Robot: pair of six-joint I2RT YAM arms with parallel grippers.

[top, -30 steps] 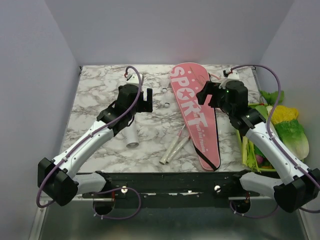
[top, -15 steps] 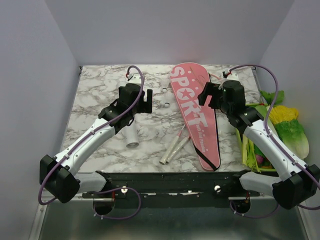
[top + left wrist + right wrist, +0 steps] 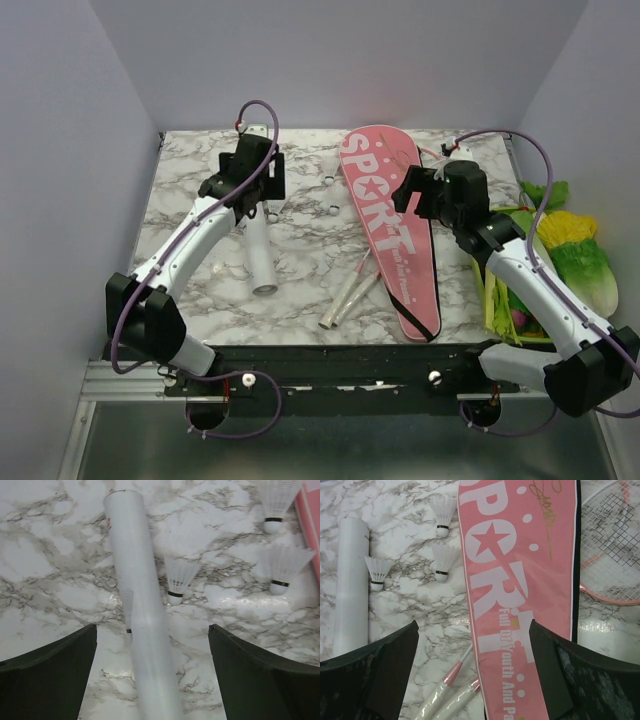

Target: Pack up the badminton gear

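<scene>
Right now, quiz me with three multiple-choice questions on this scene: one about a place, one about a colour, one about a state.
1. The shuttlecock tube lies: A) on the racket bag; B) on the marble table beside the bag; C) upright in a corner.
2. The bag's SPORT lettering is: A) black; B) white; C) green.
3. The left tool is: A) shut on the tube; B) shut on the bag; C) open.
B, it lies flat on marble; B, white on pink; C, its fingers stand wide apart.
</scene>
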